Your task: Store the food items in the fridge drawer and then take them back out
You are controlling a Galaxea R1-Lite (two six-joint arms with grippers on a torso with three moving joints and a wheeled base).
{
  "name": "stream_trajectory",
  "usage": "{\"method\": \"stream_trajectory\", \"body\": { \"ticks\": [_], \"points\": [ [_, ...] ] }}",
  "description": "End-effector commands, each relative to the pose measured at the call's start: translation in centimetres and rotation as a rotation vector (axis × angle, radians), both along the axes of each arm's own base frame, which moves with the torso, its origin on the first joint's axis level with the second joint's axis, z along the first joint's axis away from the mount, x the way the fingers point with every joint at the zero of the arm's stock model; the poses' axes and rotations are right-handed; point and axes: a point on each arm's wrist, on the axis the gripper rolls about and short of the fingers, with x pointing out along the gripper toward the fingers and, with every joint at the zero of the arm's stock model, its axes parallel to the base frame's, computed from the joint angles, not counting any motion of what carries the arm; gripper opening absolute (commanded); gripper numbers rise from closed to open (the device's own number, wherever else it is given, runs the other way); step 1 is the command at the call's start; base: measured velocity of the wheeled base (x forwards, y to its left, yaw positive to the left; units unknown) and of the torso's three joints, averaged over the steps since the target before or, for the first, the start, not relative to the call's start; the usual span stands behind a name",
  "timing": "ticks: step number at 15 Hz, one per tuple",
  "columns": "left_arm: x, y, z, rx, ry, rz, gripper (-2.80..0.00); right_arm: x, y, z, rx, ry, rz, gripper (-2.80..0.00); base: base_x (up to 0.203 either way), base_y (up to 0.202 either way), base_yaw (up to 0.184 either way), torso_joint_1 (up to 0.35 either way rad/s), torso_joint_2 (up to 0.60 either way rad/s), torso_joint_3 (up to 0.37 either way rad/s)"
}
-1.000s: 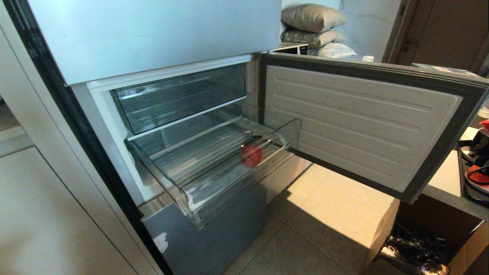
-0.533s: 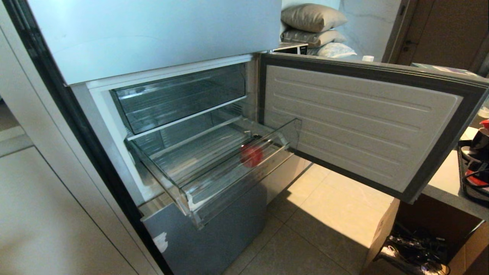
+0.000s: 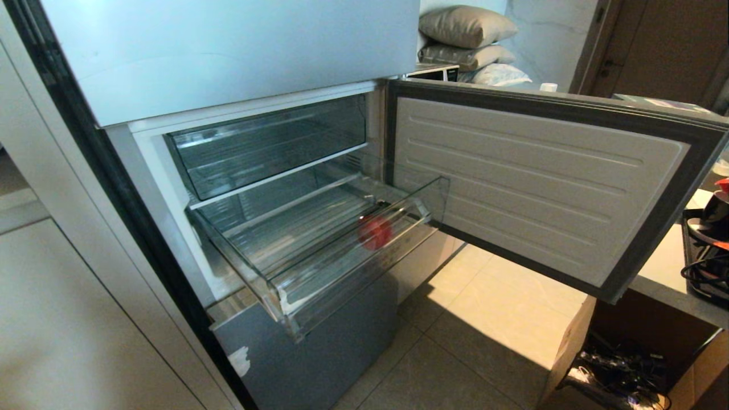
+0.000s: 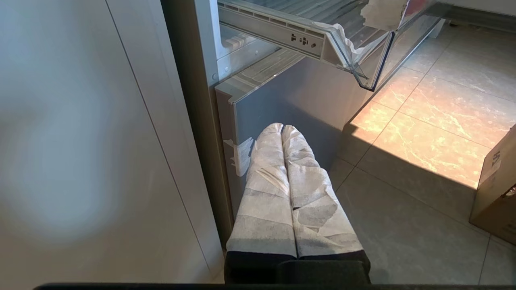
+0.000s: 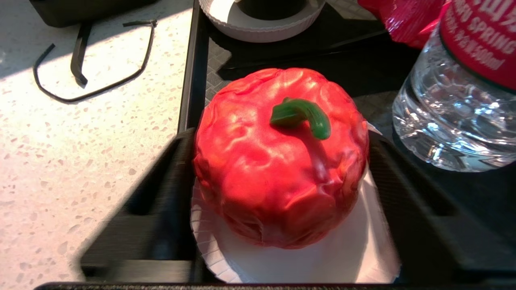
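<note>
Pillows (image 3: 467,25) stacked behind open fridge door (image 3: 529,182). Cardboard box (image 3: 626,359) w/ dark cables on tiled floor (image 3: 472,319), lower right. On speckled counter (image 5: 80,133): black tray (image 5: 290,52), white paper plate (image 5: 298,257), water bottle (image 5: 455,100) w/ red label, black cable loop (image 5: 86,68).

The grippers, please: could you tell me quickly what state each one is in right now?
Left gripper: shut, empty, parked low beside the fridge.
Right gripper: fingers either side of a red fruit on a paper plate; grip cannot be told.
</note>
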Motion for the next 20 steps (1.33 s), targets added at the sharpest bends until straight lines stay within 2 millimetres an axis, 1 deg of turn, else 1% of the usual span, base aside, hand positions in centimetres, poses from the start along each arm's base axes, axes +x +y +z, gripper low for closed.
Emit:
{"method": "stream_trajectory", "body": {
  "ticks": [1,3,4,6,8,11,14,16,17,18,19,20],
  "points": [
    [0.0,0.0,0.0,0.000,-0.002,0.000,-2.80,0.0,0.0,-0.1,-0.009,0.007,0.002,-2.80,0.000,0.000,0.000,0.000,0.00,0.000],
    [0.0,0.0,0.0,0.000,-0.002,0.000,-2.80,-0.2,0.1,0.4,-0.012,0.002,0.002,-2.80,0.000,0.000,0.000,0.000,0.00,0.000],
    [0.0,0.0,0.0,0.000,-0.004,0.000,-2.80,-0.4,0.2,0.9,-0.018,-0.005,0.001,-2.80,0.000,0.000,0.000,0.000,0.00,0.000],
    [0.0,0.0,0.0,0.000,-0.002,0.000,-2.80,-1.5,1.0,3.2,-0.040,-0.034,0.001,-2.80,0.000,0.000,0.000,0.000,0.00,0.000],
    [0.0,0.0,0.0,0.000,-0.003,0.000,-2.80,-3.6,2.5,6.5,-0.074,-0.072,0.002,-2.80,0.000,0.000,0.000,0.000,0.00,0.000],
    [0.0,0.0,0.0,0.000,-0.003,0.000,-2.80,-8.6,6.0,10.1,-0.142,-0.064,0.013,-2.80,0.000,0.000,0.000,0.000,0.00,0.000],
    [0.0,0.0,0.0,0.000,-0.002,0.000,-2.80,-15.6,11.0,13.4,-0.197,-0.095,0.019,-2.80,0.000,0.000,0.000,0.000,0.00,0.000],
    [0.0,0.0,0.0,0.000,-0.002,0.000,-2.80,-20.4,14.4,14.5,-0.231,-0.132,0.027,-2.80,0.000,0.000,0.000,0.000,0.00,0.000],
    [0.0,0.0,0.0,0.000,-0.004,0.000,-2.80,-22.6,16.2,14.6,-0.247,-0.153,0.046,-2.80,0.000,0.000,0.000,0.000,0.00,0.000],
    [0.0,0.0,0.0,0.000,-0.002,0.000,-2.80,-24.7,18.2,13.9,-0.256,-0.169,0.089,-2.80,0.000,0.000,0.000,0.000,0.00,0.000],
    [0.0,0.0,0.0,0.000,-0.002,0.000,-2.80,-26.6,20.0,12.7,-0.256,-0.177,0.163,-2.80,0.000,0.000,0.000,0.000,0.00,0.000],
    [0.0,0.0,0.0,0.000,-0.002,0.000,-2.80,-28.3,21.6,11.0,-0.251,-0.174,0.256,-2.80,0.000,0.000,0.000,0.000,0.00,0.000]
  ]
}}
